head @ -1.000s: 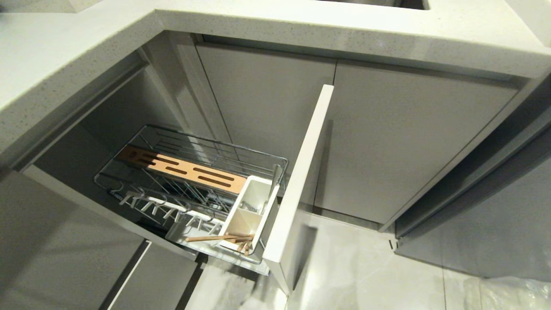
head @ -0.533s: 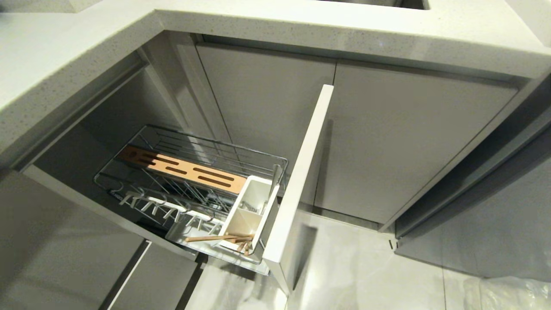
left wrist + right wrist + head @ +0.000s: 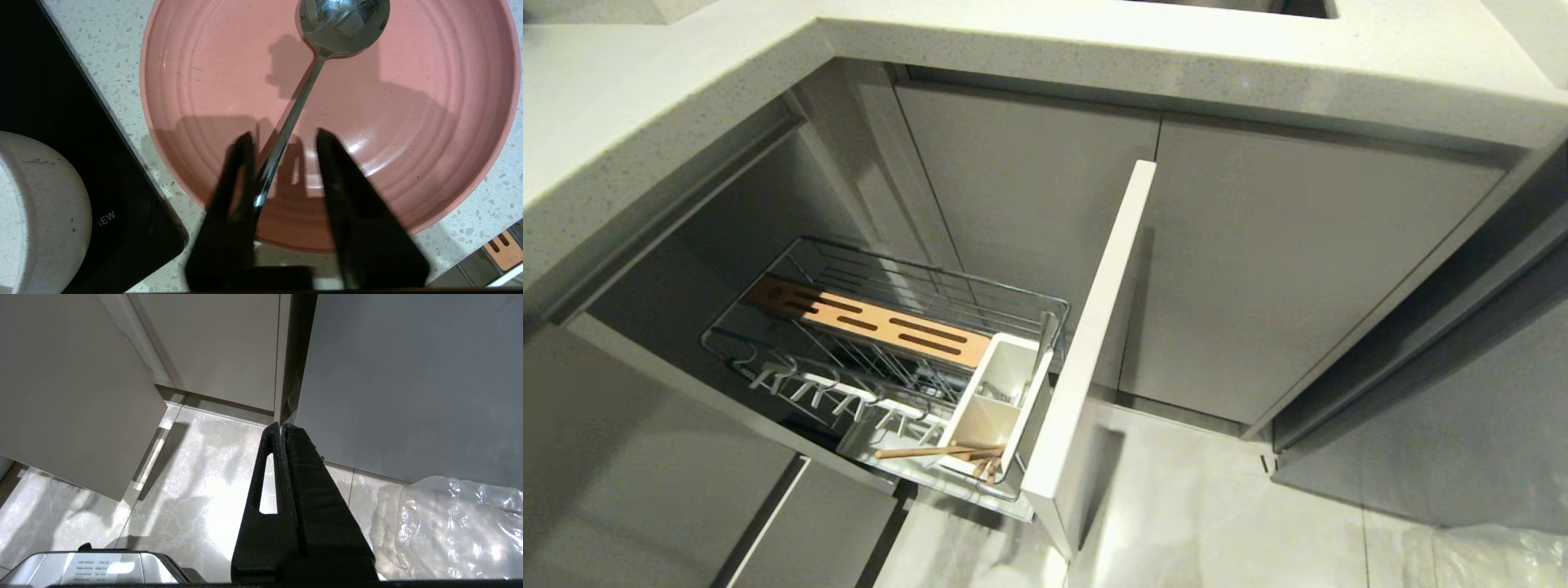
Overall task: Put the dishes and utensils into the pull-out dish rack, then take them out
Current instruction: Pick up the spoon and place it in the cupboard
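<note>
Our left end effector [image 3: 282, 143] has just parted its fingers around the spoon [image 3: 314, 65], whose handle leans on one finger while its bowl rests on the pink plate [image 3: 408, 122]. The plate sits on the tabletop [image 3: 102, 28], so loading looks still under way. Our right end effector [image 3: 282, 426] hangs closed and empty.

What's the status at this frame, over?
Left gripper open, straddling spoon handle on pink plate. Right gripper shut, parked over floor. Chopsticks in rack. Nothing blocking.
</note>
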Tool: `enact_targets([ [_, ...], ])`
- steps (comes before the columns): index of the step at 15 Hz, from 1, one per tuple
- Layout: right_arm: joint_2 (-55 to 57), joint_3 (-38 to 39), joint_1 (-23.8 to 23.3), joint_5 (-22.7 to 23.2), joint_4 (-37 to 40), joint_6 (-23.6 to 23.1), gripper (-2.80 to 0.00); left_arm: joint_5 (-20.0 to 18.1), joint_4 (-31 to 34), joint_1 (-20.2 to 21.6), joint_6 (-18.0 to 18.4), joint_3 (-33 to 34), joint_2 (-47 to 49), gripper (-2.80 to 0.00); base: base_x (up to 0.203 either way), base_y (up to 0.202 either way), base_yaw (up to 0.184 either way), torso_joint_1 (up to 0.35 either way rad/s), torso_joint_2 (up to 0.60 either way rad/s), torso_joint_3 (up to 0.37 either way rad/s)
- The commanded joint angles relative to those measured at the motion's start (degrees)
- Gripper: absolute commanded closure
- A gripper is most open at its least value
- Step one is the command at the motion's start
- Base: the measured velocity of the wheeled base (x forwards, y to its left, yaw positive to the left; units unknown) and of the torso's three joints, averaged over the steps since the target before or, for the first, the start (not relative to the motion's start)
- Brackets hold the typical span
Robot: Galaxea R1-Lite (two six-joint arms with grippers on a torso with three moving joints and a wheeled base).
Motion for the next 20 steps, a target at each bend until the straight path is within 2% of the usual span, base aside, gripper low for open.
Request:
enact_targets([
  [1,0.03,0.00,0.00,0.00,0.00,0.00,0.00,-0.35,0.31,0.20,-0.06,-0.01,0.16,-2.80,0.000,0.000,0.000,0.000,0.00,0.000],
  [4,0.03,0.00,0.00,0.00,0.00,0.00,0.00,-0.74,0.57,0.20,-0.10,0.69,0.21,-2.80,0.000,0.000,0.000,0.000,0.00,0.000],
  [12,0.03,0.00,0.00,0.00,0.00,0.00,0.00,-5.86,0.04,0.46,-0.14,2.19,3.31,-2.80,0.000,0.000,0.000,0.000,0.00,0.000],
  [20,0.03,0.00,0.00,0.00,0.00,0.00,0.00,-7.57,0.04,0.44,-0.14,2.36,3.51,-2.80,0.000,0.000,0.000,0.000,0.00,0.000],
])
